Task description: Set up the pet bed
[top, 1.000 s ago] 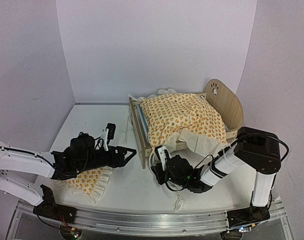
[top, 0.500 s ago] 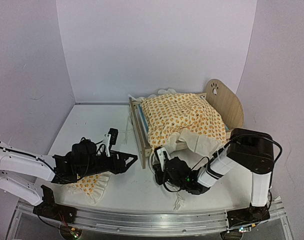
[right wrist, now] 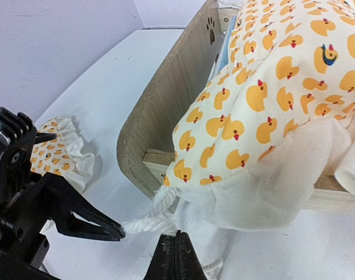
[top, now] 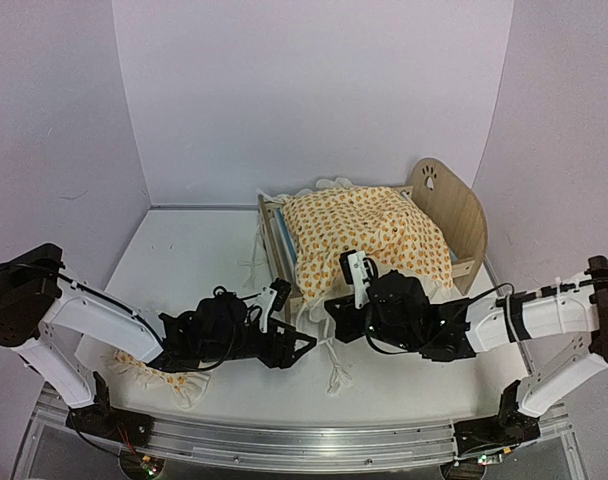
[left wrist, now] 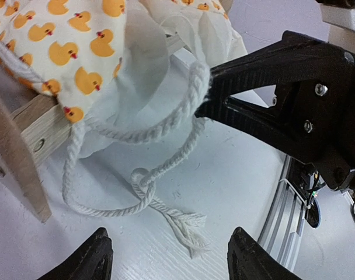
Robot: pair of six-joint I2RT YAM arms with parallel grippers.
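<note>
Both arms lie stretched low over the desk (top: 184,260), meeting at the near corner of the plywood pet bed (top: 460,216), which sits back-right. Left claw (top: 302,347) gapes wide, gripping nothing. Right claw (right wrist: 175,245) is pinched tight on the twisted white cotton cord (left wrist: 166,125) hanging from the duck-print blanket (top: 369,235) bunched on the bed. Ruffled pillow (right wrist: 63,154) lies under the left arm.

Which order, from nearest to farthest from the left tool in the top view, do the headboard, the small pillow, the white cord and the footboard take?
1. white cord, just right of the left tool.
2. footboard, directly behind the tool.
3. small pillow, off to the left, beside the arm.
4. headboard, far back on the right.
</note>
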